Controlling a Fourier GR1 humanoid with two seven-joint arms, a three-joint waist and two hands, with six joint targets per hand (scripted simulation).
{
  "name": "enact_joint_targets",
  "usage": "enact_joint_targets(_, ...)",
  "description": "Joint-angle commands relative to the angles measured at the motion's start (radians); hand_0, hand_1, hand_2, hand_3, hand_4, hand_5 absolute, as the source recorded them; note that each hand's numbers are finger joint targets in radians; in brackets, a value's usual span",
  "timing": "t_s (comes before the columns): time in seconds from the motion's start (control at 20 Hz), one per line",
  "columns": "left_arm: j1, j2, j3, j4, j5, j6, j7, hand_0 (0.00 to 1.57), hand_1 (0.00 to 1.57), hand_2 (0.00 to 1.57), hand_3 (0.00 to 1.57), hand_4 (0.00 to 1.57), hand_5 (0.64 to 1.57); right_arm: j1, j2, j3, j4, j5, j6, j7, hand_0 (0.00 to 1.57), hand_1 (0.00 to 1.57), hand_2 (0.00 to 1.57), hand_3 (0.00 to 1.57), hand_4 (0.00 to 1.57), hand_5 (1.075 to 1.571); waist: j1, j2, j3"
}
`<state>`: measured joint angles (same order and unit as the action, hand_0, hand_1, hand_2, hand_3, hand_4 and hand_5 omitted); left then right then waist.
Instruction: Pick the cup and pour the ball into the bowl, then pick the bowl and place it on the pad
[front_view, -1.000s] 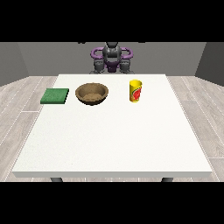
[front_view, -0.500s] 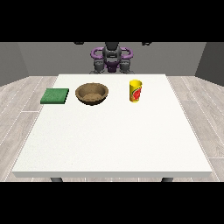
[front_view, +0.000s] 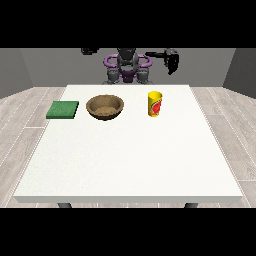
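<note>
Fingers of the hand at the view's right (front_view: 172, 62) hang downward, straight and released, holding nothing, raised in the air behind the far edge of the white counter (front_view: 130, 165); whether the fingers of the hand at the view's left (front_view: 88, 51) are released or clenched cannot be told. On the counter the yellow cup (front_view: 155, 104) stands upright near the far edge, well apart from both hands, with the brown bowl (front_view: 105, 107) beside it toward the view's left and the green pad (front_view: 63, 109) further left, near the counter's edge.
</note>
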<state>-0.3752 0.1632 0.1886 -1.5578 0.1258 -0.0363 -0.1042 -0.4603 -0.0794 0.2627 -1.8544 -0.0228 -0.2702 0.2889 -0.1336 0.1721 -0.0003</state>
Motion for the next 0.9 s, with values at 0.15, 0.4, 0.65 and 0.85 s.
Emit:
enact_joint_targets(0.15,0.019,0.034,0.083,0.281,0.001,-0.067,-0.292,0.00,0.00,0.00,0.00,0.00,1.405,-0.017,-0.050,-0.071,-0.089,-0.024,0.052,0.028,0.00,0.00,0.00,0.00,0.00,1.568,-0.033,0.081,-0.0007)
enact_joint_targets(0.4,-0.045,0.045,0.081,0.462,-0.019,-0.071,-0.351,0.00,0.00,0.00,0.00,0.00,1.403,0.048,-0.010,-0.067,-0.070,0.010,0.040,-0.004,0.00,0.00,0.00,0.00,0.00,1.568,-0.004,0.028,-0.0002)
enact_joint_targets(0.65,-0.023,0.014,0.057,0.573,-0.046,-0.072,-0.455,0.00,0.00,0.00,0.00,0.00,1.444,0.053,-0.089,-0.200,-0.085,-0.107,0.152,0.018,0.00,0.00,0.00,0.00,0.00,1.568,-0.017,0.020,0.0000)
enact_joint_targets(0.85,-0.095,-0.001,0.065,0.681,-0.060,-0.032,-0.523,0.00,0.00,0.00,0.00,0.00,1.432,0.104,-0.062,-0.166,-0.102,-0.082,0.168,-0.059,0.00,0.00,0.00,0.00,0.00,1.567,-0.037,0.050,0.0000)
